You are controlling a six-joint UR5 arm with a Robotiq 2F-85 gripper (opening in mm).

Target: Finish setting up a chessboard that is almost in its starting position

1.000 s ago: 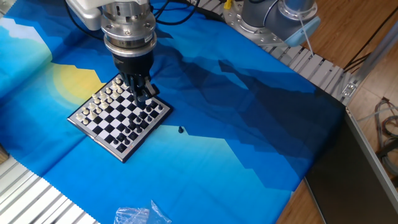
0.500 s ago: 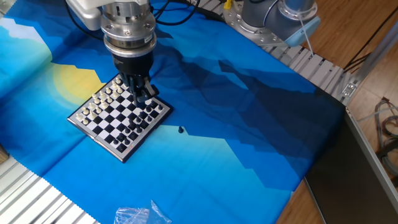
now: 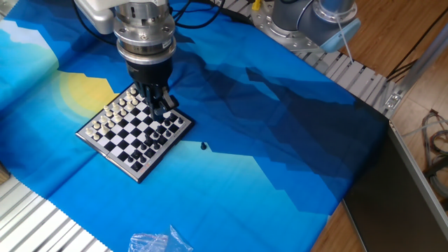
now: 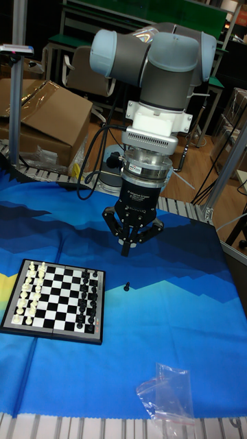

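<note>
On the blue printed cloth [image 3: 280, 161] that covers the table, we find the chessboard [image 3: 134, 131], a small flat square of black and white checks edged by a thin silvery rim, lying at about 9 o'clock from the cloth's centre in the fixed view. Tiny white pieces [image 4: 29, 293] fill its far-left ranks and tiny black pieces [image 4: 88, 299] the opposite side. One lone black piece [image 3: 204, 146] stands upright on the cloth just off the board, at roughly 4 o'clock from it. The gripper [image 4: 126, 251] hangs above the cloth; in the tall fixed view we see its black fingers closed together with nothing visible between them, at 12 o'clock from the lone piece. A crumpled clear plastic bag [image 4: 165, 399] lies near the cloth's front edge. Ribbed aluminium rails [image 3: 42, 227] border the cloth.
</note>
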